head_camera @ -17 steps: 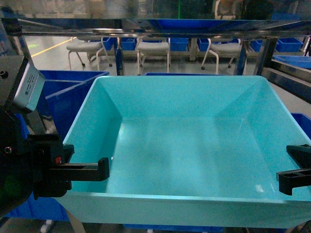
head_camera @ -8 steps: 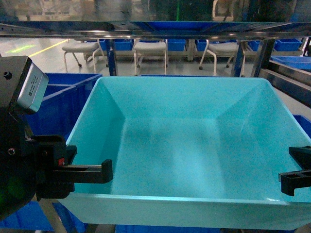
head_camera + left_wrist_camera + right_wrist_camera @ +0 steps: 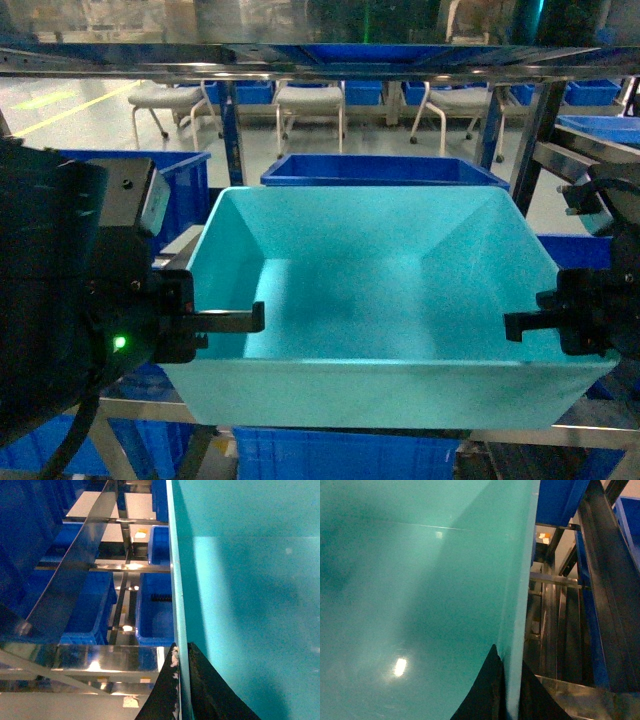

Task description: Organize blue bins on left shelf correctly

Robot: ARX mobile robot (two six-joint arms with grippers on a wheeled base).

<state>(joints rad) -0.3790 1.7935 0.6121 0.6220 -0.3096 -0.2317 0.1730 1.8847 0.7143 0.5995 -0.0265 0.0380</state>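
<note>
One light turquoise blue bin [image 3: 380,310] fills the middle of the head view, empty and level, held between my two grippers inside the left shelf [image 3: 320,62] of shiny steel beams. My left gripper [image 3: 238,320] is shut on the bin's left wall; in the left wrist view its fingertips [image 3: 181,680] pinch the rim of the blue bin [image 3: 250,580]. My right gripper [image 3: 522,325] is shut on the right wall; the right wrist view shows it [image 3: 512,690] clamped over the rim of the blue bin [image 3: 420,580].
A deep-blue crate [image 3: 375,170] stands just behind the bin, another [image 3: 185,180] to its left, and one [image 3: 340,455] on the tier below. Steel beams [image 3: 70,590] and uprights [image 3: 605,580] run close along both sides. Chairs [image 3: 312,100] stand on the floor beyond.
The bin has moved away from the head camera, deeper under the shelf's upper beam, and looks smaller. The deep-blue crate behind it now shows. Both grippers stayed shut on its walls.
</note>
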